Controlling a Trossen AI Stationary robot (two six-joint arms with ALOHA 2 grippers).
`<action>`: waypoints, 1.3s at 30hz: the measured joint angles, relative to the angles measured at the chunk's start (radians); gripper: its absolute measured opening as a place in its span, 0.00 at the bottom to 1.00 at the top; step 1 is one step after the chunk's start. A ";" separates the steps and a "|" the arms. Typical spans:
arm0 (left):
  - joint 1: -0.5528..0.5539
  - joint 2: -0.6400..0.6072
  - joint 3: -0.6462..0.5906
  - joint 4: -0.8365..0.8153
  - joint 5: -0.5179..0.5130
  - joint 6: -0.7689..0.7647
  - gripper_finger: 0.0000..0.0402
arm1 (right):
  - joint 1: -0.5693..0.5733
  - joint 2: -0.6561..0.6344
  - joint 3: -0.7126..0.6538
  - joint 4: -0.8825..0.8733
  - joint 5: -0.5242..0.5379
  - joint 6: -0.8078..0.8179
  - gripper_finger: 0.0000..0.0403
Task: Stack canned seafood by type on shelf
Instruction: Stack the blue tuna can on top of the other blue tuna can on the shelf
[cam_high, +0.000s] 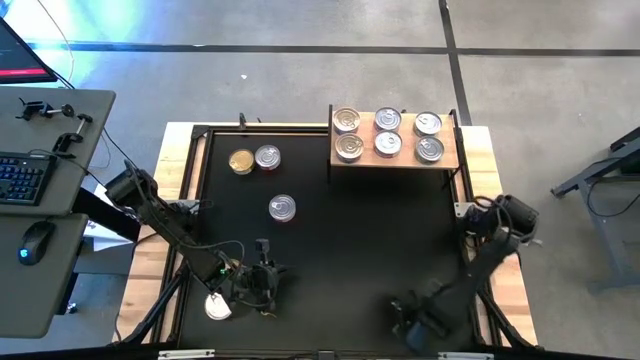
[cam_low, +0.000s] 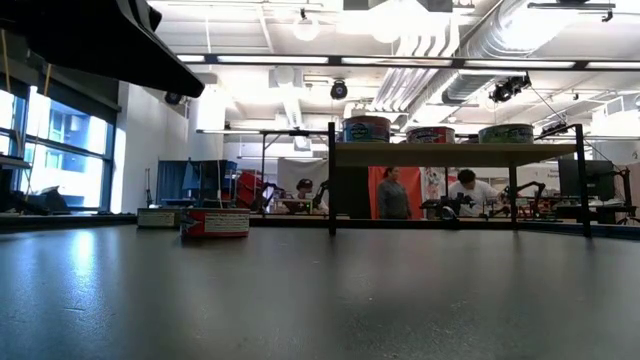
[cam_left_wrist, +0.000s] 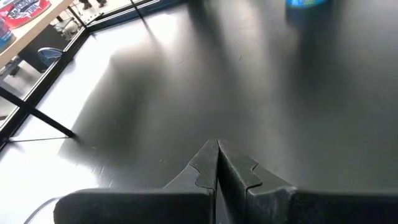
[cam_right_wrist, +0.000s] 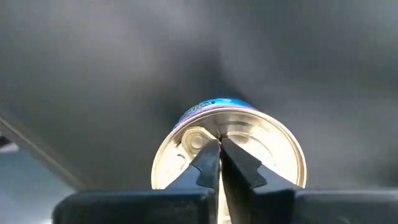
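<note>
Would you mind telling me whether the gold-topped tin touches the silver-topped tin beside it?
Apart: the high view shows a dark gap between gold-topped tin and silver-topped tin.

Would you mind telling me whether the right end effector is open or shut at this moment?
Shut: the right end effector has its two dark fingers pressed together, holding a silver-topped round tin.

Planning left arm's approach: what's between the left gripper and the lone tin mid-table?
Nothing: bare black table between left gripper and that tin, per high and left wrist views.

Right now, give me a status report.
Both grippers shut: left gripper empty, right gripper holding a silver-topped tin. Six tins on shelf. Nothing blocking.
</note>
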 joint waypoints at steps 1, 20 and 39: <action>0.000 0.000 0.000 0.004 0.000 0.000 0.00 | -0.027 0.000 -0.001 0.019 0.025 -0.049 0.01; 0.009 0.011 0.000 0.083 0.166 0.075 0.00 | -0.218 -0.028 0.160 0.217 0.496 -0.689 0.02; 0.096 0.177 0.000 0.456 0.402 0.340 0.00 | 0.076 -0.023 -0.174 0.296 0.223 0.152 0.02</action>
